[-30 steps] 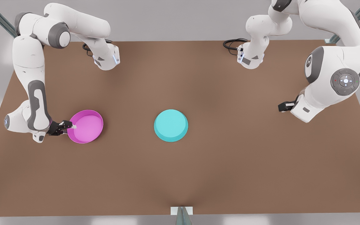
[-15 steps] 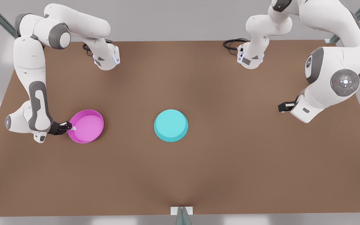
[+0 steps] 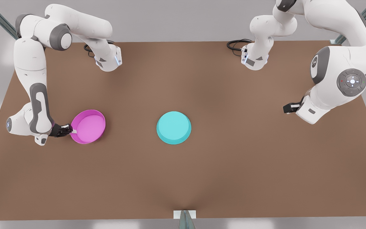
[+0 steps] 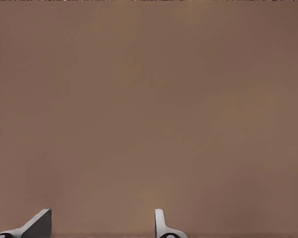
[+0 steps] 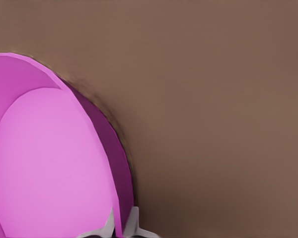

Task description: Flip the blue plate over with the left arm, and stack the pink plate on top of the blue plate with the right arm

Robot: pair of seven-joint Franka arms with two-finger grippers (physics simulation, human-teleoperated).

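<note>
The pink plate [image 3: 89, 125] sits on the brown table [image 3: 233, 165] at the front view's left, open side up. My right gripper [image 3: 71, 130] is shut on its rim, and the right wrist view shows the pink plate [image 5: 49, 163] with its rim pinched between my right gripper's [image 5: 122, 224] two fingers. The blue plate [image 3: 173, 127] lies in the middle of the table with its flat solid face up. My left gripper [image 3: 287, 108] waits open above bare table at the front view's right, and in its own view the left gripper [image 4: 99, 224] holds nothing.
Both arm bases [image 3: 108, 60] [image 3: 254, 58] stand at the table's far edge with black cables [image 3: 237, 44] beside them. A small metal bracket [image 3: 185, 216] sits at the near edge. Bare table lies between the two plates.
The pink plate has lifted and tilted slightly in the right gripper, shifting a little toward the table's far side. The blue plate and the left arm have hardly moved.
</note>
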